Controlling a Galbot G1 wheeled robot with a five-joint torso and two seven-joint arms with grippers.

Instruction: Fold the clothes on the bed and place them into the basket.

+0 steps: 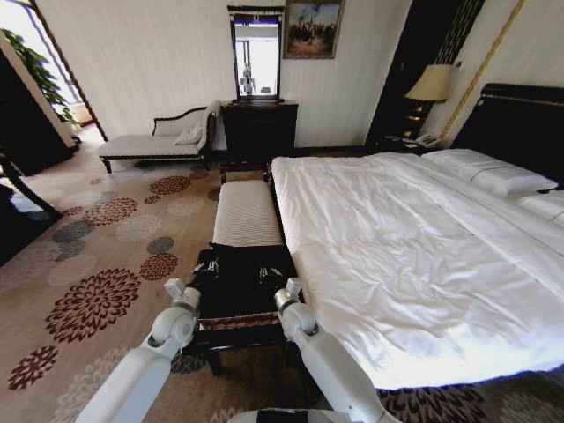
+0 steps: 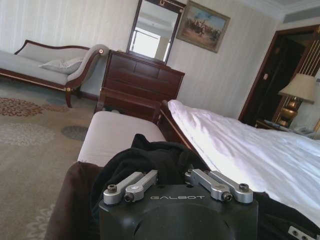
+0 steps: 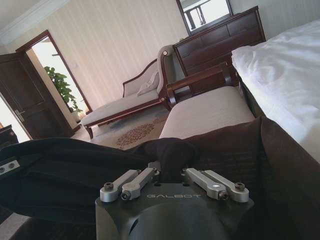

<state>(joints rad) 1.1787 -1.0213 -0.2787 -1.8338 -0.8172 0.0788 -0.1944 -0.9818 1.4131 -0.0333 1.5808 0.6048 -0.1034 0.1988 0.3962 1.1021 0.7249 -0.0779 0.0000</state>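
**Two grippers hold black shirt over the basket at the foot of the bed**

Two grippers hover side by side over the wicker basket [image 1: 231, 322], each with a bunch of black cloth between its fingers. Nearest the robot, the left gripper [image 1: 204, 267] and right gripper [image 1: 270, 275] sit level with one another above the basket's dark-lined top. The wrist views show the left gripper [image 2: 181, 178] and right gripper [image 3: 172, 176] with fingers drawn in toward each other on a hump of fabric, so both appear clamped on the black T-shirt [image 1: 236, 280].

The garment hangs and pools between the two hands, spread across the basket's opening; its lettering is hidden in the folds. Holding it at two points, evenly, seems meant to keep the bundle from unravelling as it goes in. The task looks close to its end: the shirt is off the bed and at the basket, though not yet let go.

The basket sits on the near end of a striped upholstered bench [image 1: 246, 212] running along the foot of the bed [image 1: 414, 256], whose white duvet lies bare and rumpled. Farther off are a dark dresser [image 1: 259, 129] with its mirror [image 1: 256, 55], a white chaise longue [image 1: 159, 141] by the wall, and a lit lamp [image 1: 430, 84] beside the headboard.
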